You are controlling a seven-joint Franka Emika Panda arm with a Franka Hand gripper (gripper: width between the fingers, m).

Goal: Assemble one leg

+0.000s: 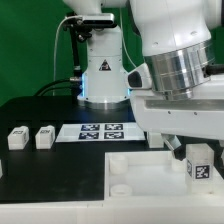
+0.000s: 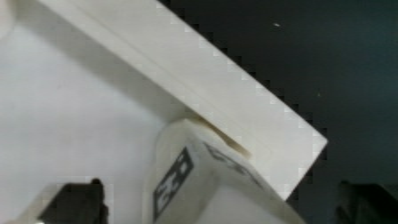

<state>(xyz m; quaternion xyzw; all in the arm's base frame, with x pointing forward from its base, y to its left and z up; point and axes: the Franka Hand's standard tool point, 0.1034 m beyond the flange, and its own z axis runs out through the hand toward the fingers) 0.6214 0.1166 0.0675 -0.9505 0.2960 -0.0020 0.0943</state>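
A leg (image 1: pixel 200 165), a small white block with a black-and-white tag, stands at the corner of the large white panel (image 1: pixel 140 178) on the exterior view's right. My gripper (image 1: pixel 192 150) hangs right over it. In the wrist view the leg (image 2: pixel 199 178) stands between my dark fingers (image 2: pixel 71 202), with a gap showing on each side, so the gripper (image 2: pixel 217 206) looks open around it. The panel (image 2: pixel 89 110) fills much of that view. Two more legs (image 1: pixel 17 138) (image 1: pixel 44 137) lie on the black table at the exterior view's left.
The marker board (image 1: pixel 103 131) lies behind the panel, in the middle of the table. A white stand with a lit device (image 1: pixel 103 72) rises at the back. The panel's round sockets (image 1: pixel 119 160) show near its left edge.
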